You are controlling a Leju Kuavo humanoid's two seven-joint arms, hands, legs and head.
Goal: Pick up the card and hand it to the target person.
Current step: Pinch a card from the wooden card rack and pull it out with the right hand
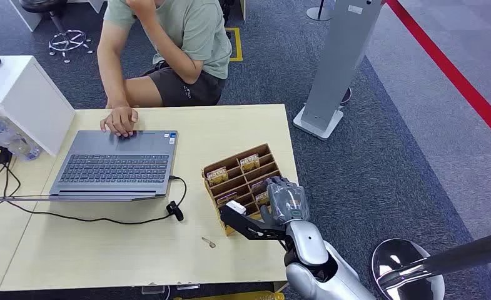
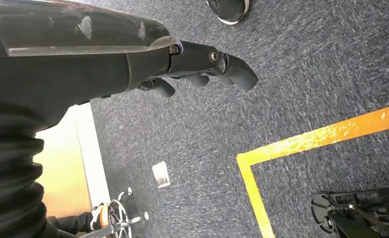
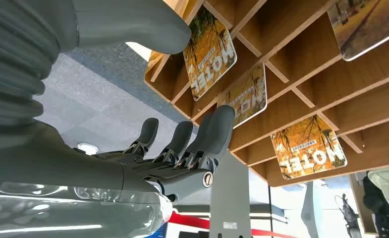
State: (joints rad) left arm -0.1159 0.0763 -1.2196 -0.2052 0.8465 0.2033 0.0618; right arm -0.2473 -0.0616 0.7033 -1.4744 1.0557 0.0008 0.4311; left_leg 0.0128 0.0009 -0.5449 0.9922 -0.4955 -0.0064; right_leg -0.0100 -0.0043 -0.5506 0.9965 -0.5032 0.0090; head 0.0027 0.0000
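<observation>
Glossy orange-and-yellow printed hotel card [image 3: 210,52], lettered "MOTEL", stands in a slot of the brown wooden compartment rack [image 1: 242,181], one of several like cards in neighbouring slots; it is still in the rack, not lifted. Rack sits on the pale wood-top counter [image 1: 242,125] near its right edge, beside an open grey laptop [image 1: 114,165] with a black cable.

Right hand [image 1: 285,200], grey, many-fingered, is at the rack's near right corner. Wrist view: thumb [image 3: 133,22] on one side of the card, dark fingers [image 3: 214,131] on the other, spread apart with nothing between them. Hand wide, holding nothing. Left hand [image 2: 202,69] hangs over the dark carpet, fingers loosely curled in, nothing held.

Target person in a green shirt [image 1: 192,31] sits at the far side of the counter, one hand [image 1: 121,120] resting on the laptop.

Risks, judged from this pose:
- Cards sit close together in thin slots; closing the fingers could catch two cards, or the wrong one
- Card is thin and glossy; a pinch on the edge alone may slip as it is drawn out
- Fingertips look near the slot dividers; pushing in could shove or tip the light rack toward the counter edge
- Pulling at an angle could jam the card against a divider
- Handover reach crosses the laptop and cable; a low path could snag
</observation>
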